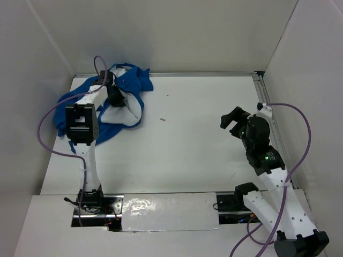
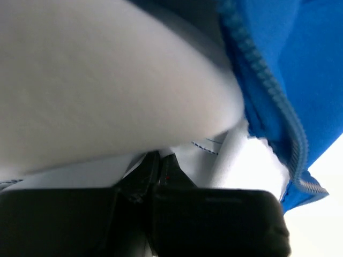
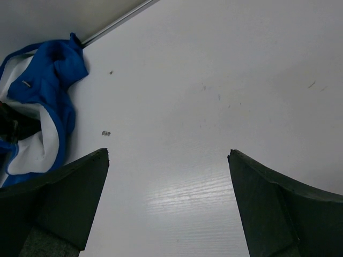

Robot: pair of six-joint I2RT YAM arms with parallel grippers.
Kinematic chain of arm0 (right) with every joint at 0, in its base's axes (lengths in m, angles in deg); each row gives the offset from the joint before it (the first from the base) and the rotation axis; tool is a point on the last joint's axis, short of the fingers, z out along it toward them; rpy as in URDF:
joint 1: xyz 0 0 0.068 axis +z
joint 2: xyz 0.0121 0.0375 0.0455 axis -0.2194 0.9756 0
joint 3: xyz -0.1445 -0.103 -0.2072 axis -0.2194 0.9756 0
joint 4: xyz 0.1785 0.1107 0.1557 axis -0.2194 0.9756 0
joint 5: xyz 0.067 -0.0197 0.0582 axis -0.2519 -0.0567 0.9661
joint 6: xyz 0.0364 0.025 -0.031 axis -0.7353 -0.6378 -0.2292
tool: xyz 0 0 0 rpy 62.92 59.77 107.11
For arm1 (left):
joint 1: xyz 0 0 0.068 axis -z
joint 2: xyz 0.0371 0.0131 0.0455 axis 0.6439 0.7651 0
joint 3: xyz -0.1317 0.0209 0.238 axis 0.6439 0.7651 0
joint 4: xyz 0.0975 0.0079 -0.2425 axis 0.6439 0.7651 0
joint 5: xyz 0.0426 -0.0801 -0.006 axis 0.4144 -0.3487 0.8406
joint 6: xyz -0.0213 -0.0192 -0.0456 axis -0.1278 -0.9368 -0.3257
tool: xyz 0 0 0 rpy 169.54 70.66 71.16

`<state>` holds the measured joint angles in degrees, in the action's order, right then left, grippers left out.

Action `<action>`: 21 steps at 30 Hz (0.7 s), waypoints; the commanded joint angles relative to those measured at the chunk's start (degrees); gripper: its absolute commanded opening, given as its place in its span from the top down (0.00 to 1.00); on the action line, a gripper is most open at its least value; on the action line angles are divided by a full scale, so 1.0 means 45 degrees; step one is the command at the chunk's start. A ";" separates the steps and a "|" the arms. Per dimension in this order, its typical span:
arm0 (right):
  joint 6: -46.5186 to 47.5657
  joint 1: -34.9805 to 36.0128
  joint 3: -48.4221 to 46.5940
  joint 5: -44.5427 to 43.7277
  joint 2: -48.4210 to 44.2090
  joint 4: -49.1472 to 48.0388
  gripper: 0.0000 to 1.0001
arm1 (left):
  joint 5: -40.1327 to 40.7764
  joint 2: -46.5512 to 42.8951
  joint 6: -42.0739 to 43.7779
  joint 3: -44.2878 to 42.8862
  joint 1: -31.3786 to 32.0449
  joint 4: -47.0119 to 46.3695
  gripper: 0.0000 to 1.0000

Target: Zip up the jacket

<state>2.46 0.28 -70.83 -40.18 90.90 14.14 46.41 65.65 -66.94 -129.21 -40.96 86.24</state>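
The jacket [image 1: 135,78] looks limp and light, best pinched beside its zipper [image 2: 267,80]; left hand [image 2: 159,161] clamps its lining [image 2: 107,80], right hand [image 3: 167,155] gapes.

jacket [image 1: 138,80] common to all three views

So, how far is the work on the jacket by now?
Nothing looks done: the jacket lies crumpled and open in the far left corner, white lining up, zipper teeth unjoined. In hand: the left gripper looks shut on the lining. The right gripper hangs open over the table. Left: spread the jacket, join the zipper, pull it up.
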 commanded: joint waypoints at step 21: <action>-0.0021 -0.0163 0.0054 0.1071 0.0545 -0.0053 0.00 | -0.3372 -0.6214 -0.2260 0.9270 0.8061 -0.0977 1.00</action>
<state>2.15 -0.20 -68.80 -36.51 92.74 14.36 33.84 42.33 -73.54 -90.70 -9.78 74.20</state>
